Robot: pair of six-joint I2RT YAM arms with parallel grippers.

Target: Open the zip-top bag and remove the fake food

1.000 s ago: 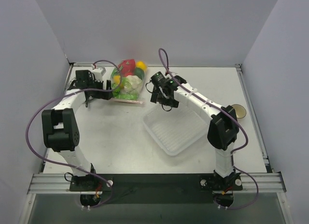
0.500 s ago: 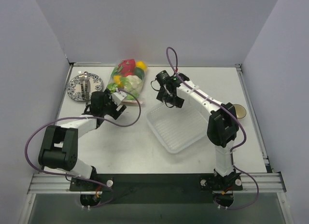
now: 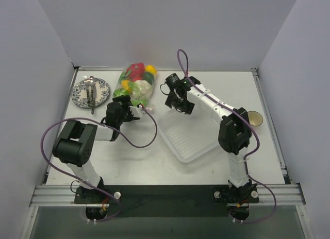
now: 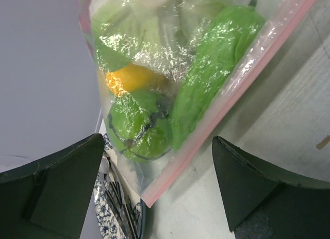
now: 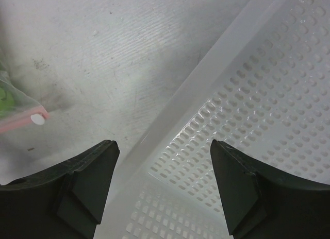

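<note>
1. The zip-top bag lies on the counter toward the far side, between the blue-patterned plate on the left and the clear perforated tray on the right.
2. The fake food is inside the bag: red and yellow pieces at the far end, white and green ones nearer the arms.
3. The left jaws stand wide apart with nothing between them. They face the bag's near corner, where the pink zip strip runs diagonally across the left wrist view. Green pieces and an orange-yellow one press against the plastic.
4. The right jaws are also spread and empty. They are over the tray's far-left rim, with bare counter beside it.
5. The bag's pink corner just shows at the left edge of the right wrist view, apart from the tray.
</note>
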